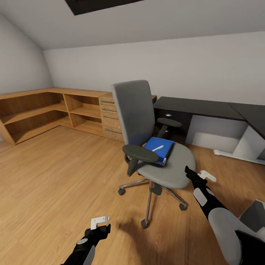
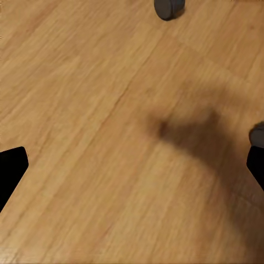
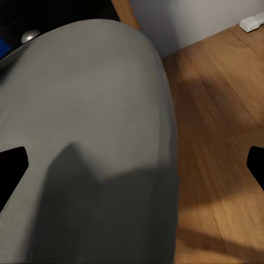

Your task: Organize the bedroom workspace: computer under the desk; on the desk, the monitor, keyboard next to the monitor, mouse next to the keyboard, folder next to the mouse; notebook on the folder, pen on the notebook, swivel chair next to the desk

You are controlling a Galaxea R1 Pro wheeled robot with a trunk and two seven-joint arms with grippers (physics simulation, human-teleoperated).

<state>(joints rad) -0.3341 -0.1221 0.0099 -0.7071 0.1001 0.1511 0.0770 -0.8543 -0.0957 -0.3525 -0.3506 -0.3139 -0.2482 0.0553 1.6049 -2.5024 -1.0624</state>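
From my head camera the swivel chair point(image 1: 154, 147) sits in the middle of the frame on the wood floor point(image 1: 55, 176), its back turned toward the upper left. The folder point(image 1: 159, 148) lies flat on the seat against the backrest, with a white pen point(image 1: 157, 148) resting on top of it. The desk point(image 1: 206, 106) runs along the wall at the right, behind the chair and apart from it, and a light-wood cabinet point(image 1: 51, 110) fills the left. My right gripper point(image 1: 201, 176) hovers just beside the seat's front edge at lower right; its fingers are spread wide and hold nothing. My left gripper point(image 1: 100, 222) hangs low at the bottom of the frame over bare floor, fingers also spread apart and empty, with a castor point(image 2: 168, 7) ahead of it.
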